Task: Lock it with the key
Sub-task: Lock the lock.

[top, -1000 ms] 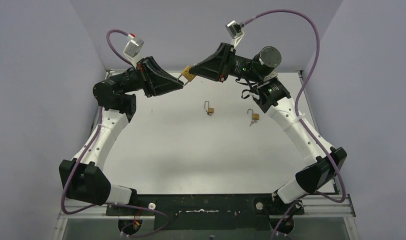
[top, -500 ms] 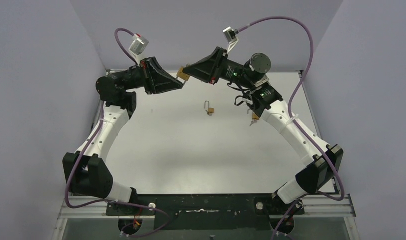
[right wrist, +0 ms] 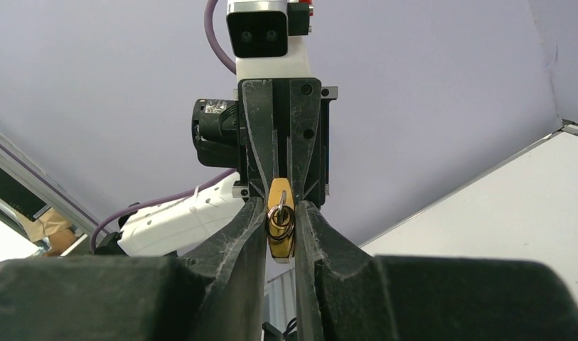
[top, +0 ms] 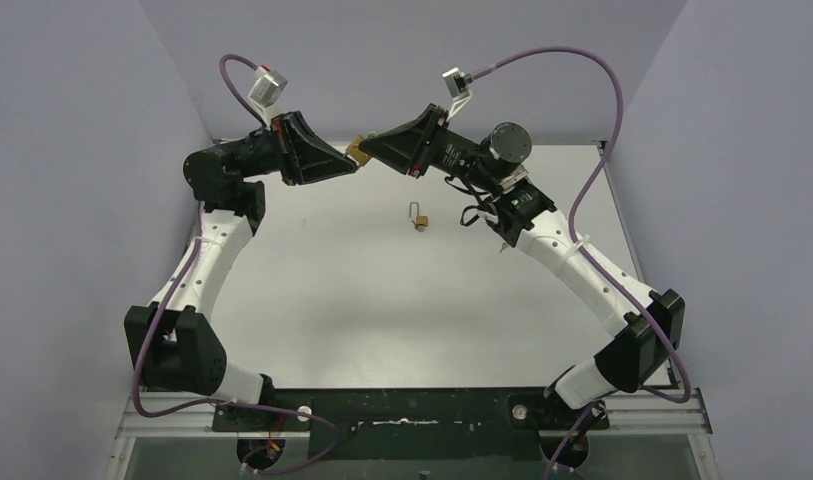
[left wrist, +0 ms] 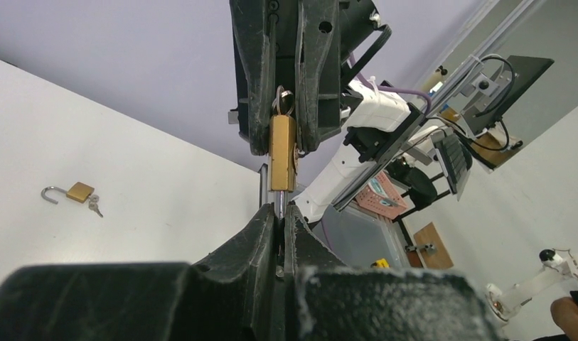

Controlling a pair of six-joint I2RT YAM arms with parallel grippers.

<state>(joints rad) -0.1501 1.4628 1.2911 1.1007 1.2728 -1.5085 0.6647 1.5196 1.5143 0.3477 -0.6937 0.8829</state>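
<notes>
A brass padlock [top: 358,150] hangs in the air between the two grippers at the back of the table. My right gripper [top: 368,149] is shut on its brass body [right wrist: 280,238]; a key with a wire ring [right wrist: 279,217] sticks out of the body toward the right wrist camera. My left gripper [top: 350,166] is shut on the silver shackle [left wrist: 279,202] at the body's other end. In the left wrist view the body [left wrist: 282,153] sits between the right gripper's fingers [left wrist: 257,92], in line with my left gripper [left wrist: 280,211].
A second brass padlock [top: 419,219] lies on the white table [top: 382,300] with its shackle open; it also shows in the left wrist view [left wrist: 76,192] with a key in it. Purple cables loop above both wrists. Grey walls enclose the table.
Both grippers have moved a little left and down together with the padlock held between them. The right arm has swung left and now covers the padlock that lay at the right of the table.
</notes>
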